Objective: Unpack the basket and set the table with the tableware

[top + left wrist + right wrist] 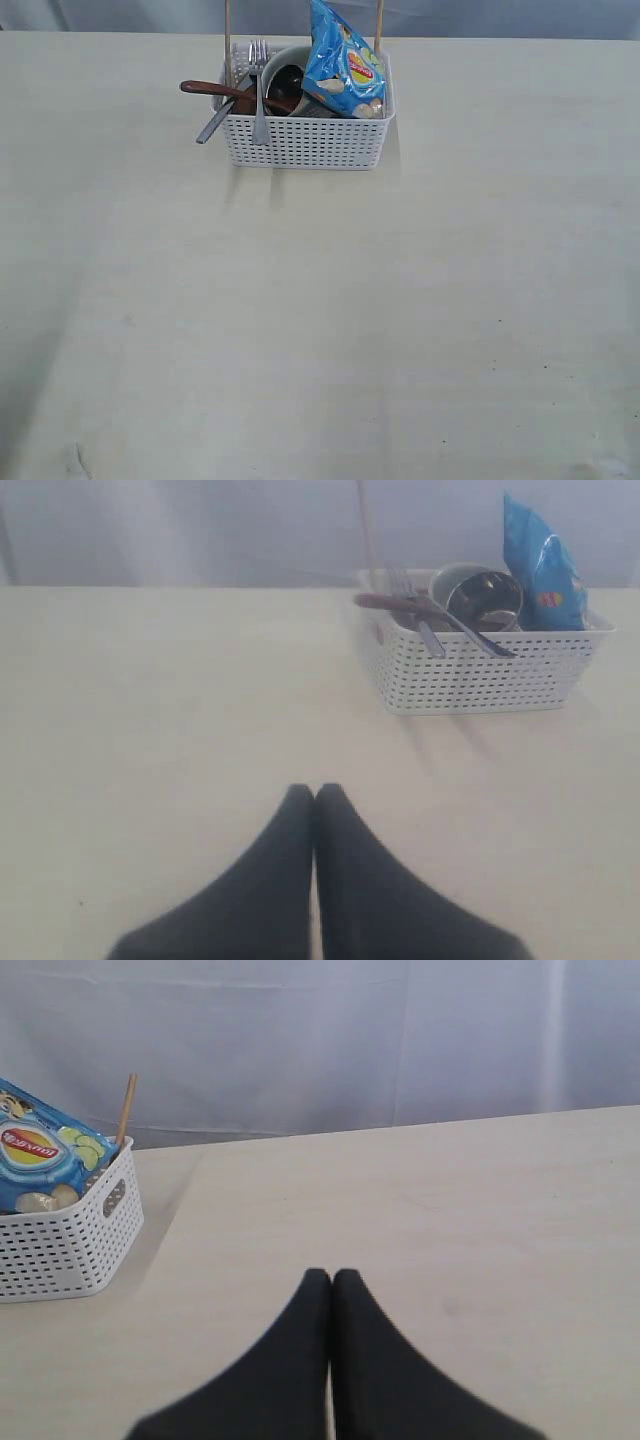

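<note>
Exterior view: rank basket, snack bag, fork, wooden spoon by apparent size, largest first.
1. basket
2. snack bag
3. fork and wooden spoon: these look about alike. The spoon's far end is hidden inside the basket, so I won't rank them.

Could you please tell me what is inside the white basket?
A fork, a wooden spoon, a grey-handled utensil, a round vessel, a blue snack bag and two upright chopsticks show in the basket. Whatever lies beneath them is covered.

A pale bluish-white curtain [300, 1040] (hanging in soft vertical folds) fills the background under even light.
</note>
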### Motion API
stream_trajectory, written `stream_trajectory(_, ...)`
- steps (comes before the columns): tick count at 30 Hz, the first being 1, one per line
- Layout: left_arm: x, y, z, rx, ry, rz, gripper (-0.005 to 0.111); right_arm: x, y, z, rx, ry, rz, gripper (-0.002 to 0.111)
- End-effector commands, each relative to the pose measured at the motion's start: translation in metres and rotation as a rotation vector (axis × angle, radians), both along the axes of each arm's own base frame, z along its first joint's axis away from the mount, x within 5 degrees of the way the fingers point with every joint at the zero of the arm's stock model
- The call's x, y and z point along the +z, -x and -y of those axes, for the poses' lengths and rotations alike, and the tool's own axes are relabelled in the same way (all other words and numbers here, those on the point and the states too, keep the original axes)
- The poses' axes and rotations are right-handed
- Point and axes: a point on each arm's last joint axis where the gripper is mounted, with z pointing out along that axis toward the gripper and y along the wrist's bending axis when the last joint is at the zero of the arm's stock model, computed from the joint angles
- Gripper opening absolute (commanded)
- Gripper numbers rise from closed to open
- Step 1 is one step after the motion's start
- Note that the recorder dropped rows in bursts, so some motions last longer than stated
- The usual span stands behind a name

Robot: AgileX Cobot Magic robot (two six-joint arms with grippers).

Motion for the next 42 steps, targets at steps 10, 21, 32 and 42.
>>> stream_trajectory(10,0.000,0.000,0.000,0.005,0.011,0.009,0.000,0.045,0.004,0.008,-0.074,-0.266,0.525,-0.001)
stream_trajectory(21,0.000,0.000,0.000,0.005,0.011,0.009,0.000,0.137,0.006,0.010,-0.026,-0.320,0.891,-0.001)
stream_trajectory(32,0.000,0.000,0.000,0.005,0.011,0.009,0.000,0.173,-0.184,0.010,-0.030,-0.120,0.111,-0.001)
stream_trajectory(42,0.000,0.000,0.000,0.005,0.011,0.009,0.000,0.152,-0.269,-0.034,0.094,0.084,-0.547,-0.001)
